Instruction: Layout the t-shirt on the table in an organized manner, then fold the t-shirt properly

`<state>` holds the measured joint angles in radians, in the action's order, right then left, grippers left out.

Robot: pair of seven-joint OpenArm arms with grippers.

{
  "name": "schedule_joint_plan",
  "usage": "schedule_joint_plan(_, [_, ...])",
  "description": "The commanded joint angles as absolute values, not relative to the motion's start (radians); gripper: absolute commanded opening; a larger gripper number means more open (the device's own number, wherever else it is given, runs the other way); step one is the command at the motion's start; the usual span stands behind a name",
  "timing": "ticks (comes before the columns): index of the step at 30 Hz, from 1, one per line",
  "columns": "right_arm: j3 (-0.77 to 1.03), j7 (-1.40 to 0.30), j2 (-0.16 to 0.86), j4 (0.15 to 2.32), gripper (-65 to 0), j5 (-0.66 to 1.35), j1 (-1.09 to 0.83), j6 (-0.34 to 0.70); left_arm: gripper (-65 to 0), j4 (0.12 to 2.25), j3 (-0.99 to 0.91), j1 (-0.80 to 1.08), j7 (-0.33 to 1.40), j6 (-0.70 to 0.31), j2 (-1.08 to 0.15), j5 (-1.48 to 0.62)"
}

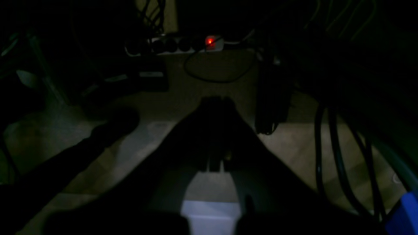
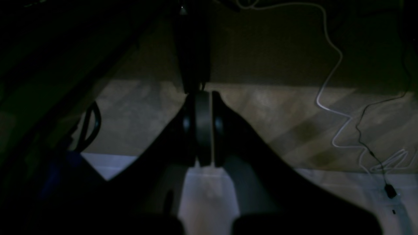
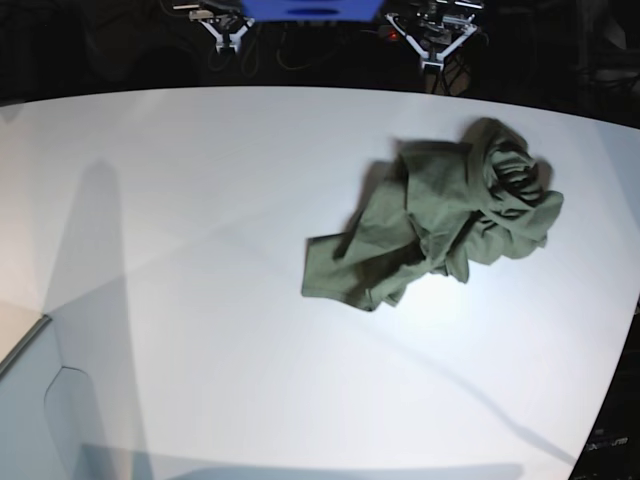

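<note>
Both my grippers are closed and hold nothing. On the left wrist view, my left gripper (image 1: pixel 217 102) shows as a dark wedge with its jaws pressed together, pointing at 12 o'clock toward a dim floor. Beyond its tip, at 12 o'clock, lies a white power strip (image 1: pixel 176 45) with a red lit switch (image 1: pixel 210 41), and a thin black cable (image 1: pixel 215 76) makes a loop just under it. Several thick black cables (image 1: pixel 339 156) hang at 3 o'clock. On the right wrist view, my right gripper (image 2: pixel 204 94) is also shut, its two round dark fingers (image 2: pixel 203 127) touching each other with no gap that I can see. A white wire (image 2: pixel 329 81) runs in curves at 2 o'clock over the floor, and a thin black wire (image 2: pixel 369 143) goes beside it down to 4 o'clock. Both wrist views are very dark, so small details I cannot tell.

On the base view, the t-shirt (image 3: pixel 450 215) is olive-green and lies crumpled in a heap on the white table (image 3: pixel 200 250), at about 2 o'clock from the table's centre, near its right edge. One flatter part spreads toward 8 o'clock from the heap, and the bunched, twisted part is at the 2 o'clock end. Both arms sit beyond the far edge, well apart from the shirt
</note>
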<state>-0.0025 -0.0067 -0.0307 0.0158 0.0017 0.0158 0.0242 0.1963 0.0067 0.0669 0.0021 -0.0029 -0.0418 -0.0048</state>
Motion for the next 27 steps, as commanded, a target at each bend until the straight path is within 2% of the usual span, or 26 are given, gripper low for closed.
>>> schedule_joint_plan(1, [-0.004, -0.008, -0.033, 0.039, -65.0, 0.010, 0.010, 0.004, -65.0, 0.197, 0.007, 0.071, 0.002, 0.004, -0.045, -0.001])
schedule_joint_plan(7, [-0.004, -0.010, -0.033, 0.133, -65.0, 0.010, -0.041, 0.002, -65.0, 0.208, 0.007, 0.068, 0.113, -0.001, -0.067, -0.001])
schedule_joint_plan(27, [-0.005, -0.010, -0.030, 0.134, -65.0, 0.010, -0.058, 0.002, -65.0, 0.208, 0.007, 0.070, 0.116, -0.002, -0.073, -0.001])
